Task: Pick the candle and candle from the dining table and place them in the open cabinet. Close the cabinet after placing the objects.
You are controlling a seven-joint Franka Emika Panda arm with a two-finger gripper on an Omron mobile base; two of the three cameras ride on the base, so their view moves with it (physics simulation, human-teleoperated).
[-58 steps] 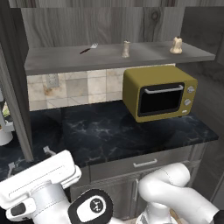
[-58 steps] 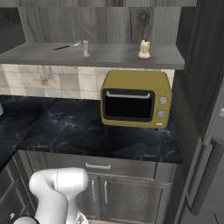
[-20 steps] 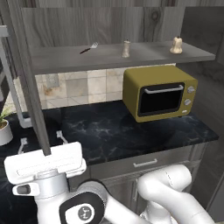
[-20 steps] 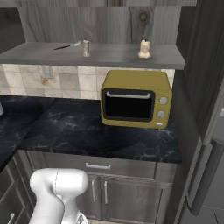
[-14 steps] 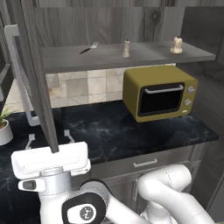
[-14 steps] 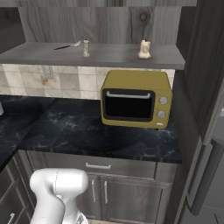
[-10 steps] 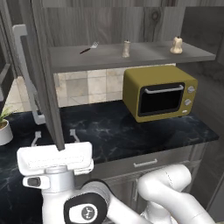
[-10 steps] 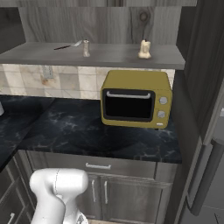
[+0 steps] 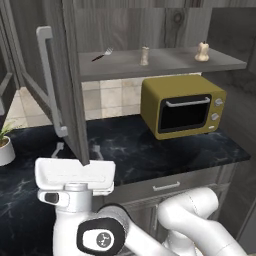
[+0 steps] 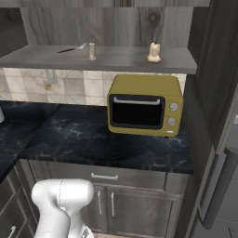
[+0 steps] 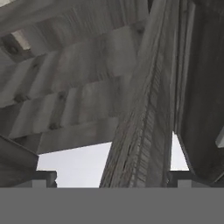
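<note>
Swung further toward the microwave (image 9: 183, 105), cabinet (image 9: 65, 80) door edge sits between my end effector's (image 11: 112, 177) released fingers (image 11: 43, 177).

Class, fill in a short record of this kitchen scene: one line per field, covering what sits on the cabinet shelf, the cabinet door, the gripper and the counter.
Shelf: two candles, one at the right, one mid-shelf; a fork to the left
Cabinet door: swung partly open, edge towards the left base camera
Gripper: open, the door's edge between its fingers
Counter: yellow microwave, potted plant at far left
</note>
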